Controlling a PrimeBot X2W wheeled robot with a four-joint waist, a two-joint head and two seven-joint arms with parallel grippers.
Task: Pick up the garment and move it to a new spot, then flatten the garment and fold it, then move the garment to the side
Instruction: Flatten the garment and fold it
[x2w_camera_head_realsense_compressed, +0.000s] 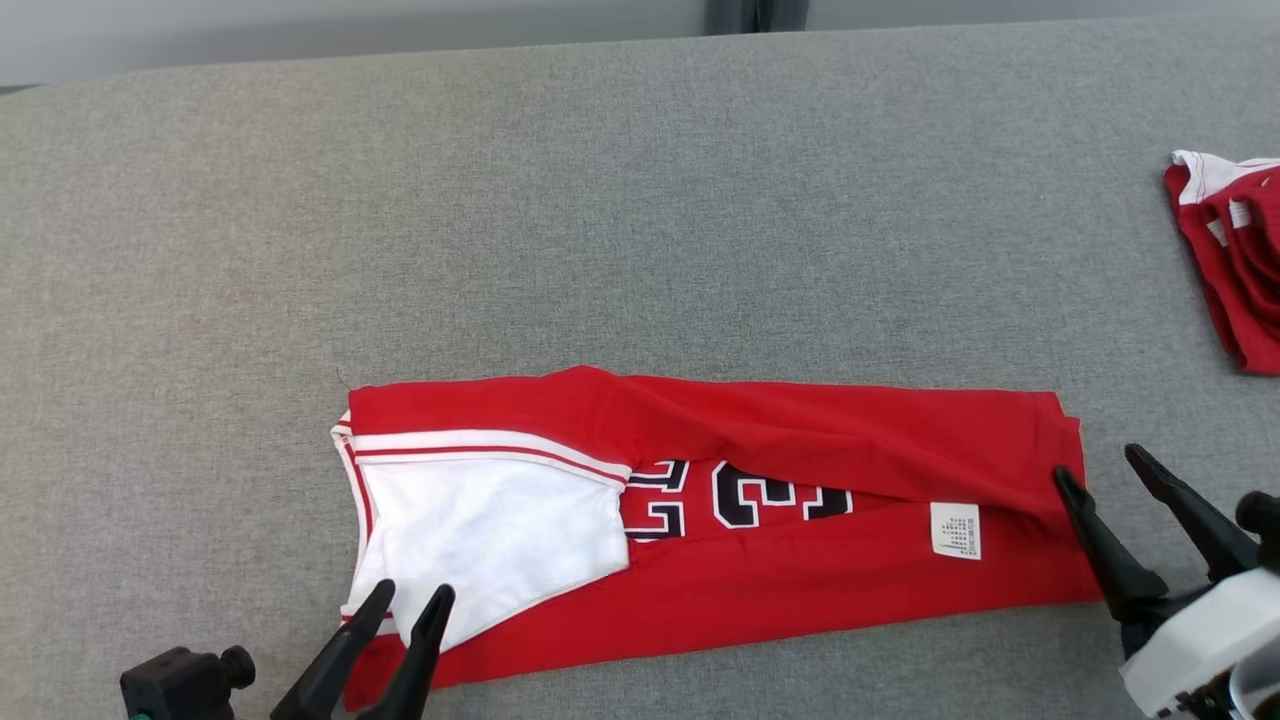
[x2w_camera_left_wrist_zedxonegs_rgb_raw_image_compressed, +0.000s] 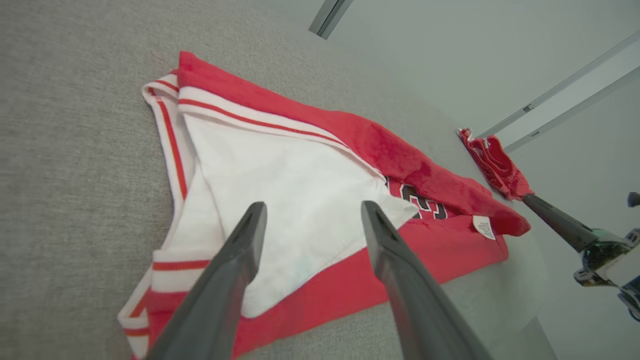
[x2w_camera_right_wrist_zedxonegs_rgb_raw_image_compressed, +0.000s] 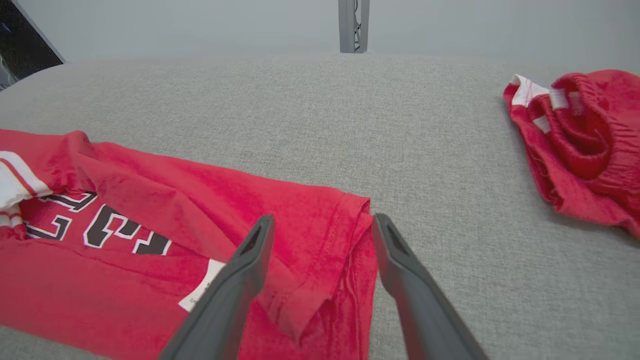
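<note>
A red garment (x2w_camera_head_realsense_compressed: 780, 590) with white trim, black numbers and a white care label lies as a long folded band on the grey surface; it also shows in the left wrist view (x2w_camera_left_wrist_zedxonegs_rgb_raw_image_compressed: 320, 280) and the right wrist view (x2w_camera_right_wrist_zedxonegs_rgb_raw_image_compressed: 165, 200). My left gripper (x2w_camera_head_realsense_compressed: 412, 598) is open over the garment's white-lined left end (x2w_camera_left_wrist_zedxonegs_rgb_raw_image_compressed: 300, 190), with nothing between its fingers. My right gripper (x2w_camera_head_realsense_compressed: 1096, 462) is open at the garment's right edge (x2w_camera_right_wrist_zedxonegs_rgb_raw_image_compressed: 350, 235), one finger over the red cloth, the other over the bare surface. Neither holds the cloth.
A second red and white garment (x2w_camera_head_realsense_compressed: 1235, 250) lies bunched at the far right edge of the grey padded surface (x2w_camera_head_realsense_compressed: 600, 220); it also shows in the right wrist view (x2w_camera_right_wrist_zedxonegs_rgb_raw_image_compressed: 585, 145). The surface's front edge runs close below the folded garment.
</note>
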